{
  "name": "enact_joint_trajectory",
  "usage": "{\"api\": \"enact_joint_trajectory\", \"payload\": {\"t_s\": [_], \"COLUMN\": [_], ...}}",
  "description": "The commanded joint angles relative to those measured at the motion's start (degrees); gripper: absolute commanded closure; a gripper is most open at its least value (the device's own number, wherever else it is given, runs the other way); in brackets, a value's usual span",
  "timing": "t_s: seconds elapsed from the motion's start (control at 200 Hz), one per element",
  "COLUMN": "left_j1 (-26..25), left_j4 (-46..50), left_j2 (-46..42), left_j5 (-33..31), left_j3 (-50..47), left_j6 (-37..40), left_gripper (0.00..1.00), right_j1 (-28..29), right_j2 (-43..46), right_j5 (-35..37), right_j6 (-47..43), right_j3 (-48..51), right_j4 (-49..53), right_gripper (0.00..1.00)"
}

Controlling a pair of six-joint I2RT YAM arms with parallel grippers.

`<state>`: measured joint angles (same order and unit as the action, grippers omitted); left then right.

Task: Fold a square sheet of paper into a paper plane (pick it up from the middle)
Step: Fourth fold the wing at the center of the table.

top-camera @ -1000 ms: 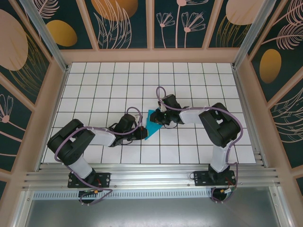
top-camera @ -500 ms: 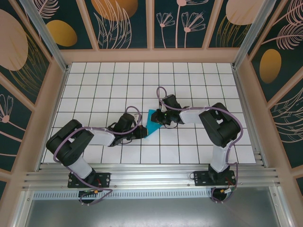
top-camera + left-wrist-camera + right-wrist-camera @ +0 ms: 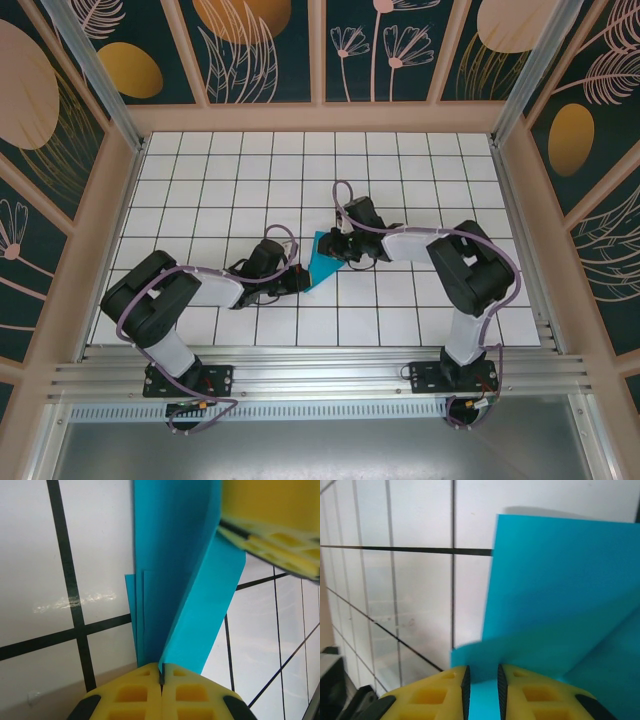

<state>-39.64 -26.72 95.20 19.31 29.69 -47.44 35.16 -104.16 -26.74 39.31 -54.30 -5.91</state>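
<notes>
Left gripper point(image 3: 161, 672) with jaws pressed together on the near end of the folded teal sheet of paper point(image 3: 170, 580), the sheet running forward from its fingertips, right gripper point(image 3: 483, 680) at another edge, jaws a little apart, teal paper in the gap, cannot tell if it pinches, white grid table point(image 3: 250, 170) beneath.

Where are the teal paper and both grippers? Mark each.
teal paper point(image 3: 323, 263), top external view, its folded middle.
left gripper point(image 3: 161, 672), left wrist view, seam between fingertips.
right gripper point(image 3: 481, 680), right wrist view, gap between fingertips.

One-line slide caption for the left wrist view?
Left end effector shut on the near edge of the creased teal paper, above the white gridded table.
</notes>
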Motion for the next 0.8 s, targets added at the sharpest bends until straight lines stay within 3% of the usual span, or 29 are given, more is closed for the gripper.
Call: {"api": "enact_joint_trajectory", "payload": {"t_s": [0.0, 0.235, 0.616, 0.796], "left_j1": [0.3, 0.3, 0.3, 0.3], "left_j4": [5.0, 7.0, 6.1, 2.9], "left_j2": [2.7, 2.7, 1.6, 0.6], "left_j5": [-1.5, -1.7, -2.2, -3.1], "left_j3": [0.8, 1.3, 0.6, -1.4], "left_j6": [-1.0, -2.0, -0.5, -1.7], "left_gripper": [1.0, 1.0, 1.0, 1.0], "right_j1": [-0.3, 1.3, 1.3, 1.2], "right_j2": [3.3, 1.5, -3.7, -1.5], "right_j5": [-2.3, -6.4, -6.3, -6.0], "right_j6": [-0.4, 1.5, 1.2, 0.5], "right_j3": [-0.3, 1.5, -1.1, -1.6], "right_j4": [-0.6, -5.4, -6.4, -5.5], "right_gripper": [0.75, 0.76, 0.77, 0.76]}}
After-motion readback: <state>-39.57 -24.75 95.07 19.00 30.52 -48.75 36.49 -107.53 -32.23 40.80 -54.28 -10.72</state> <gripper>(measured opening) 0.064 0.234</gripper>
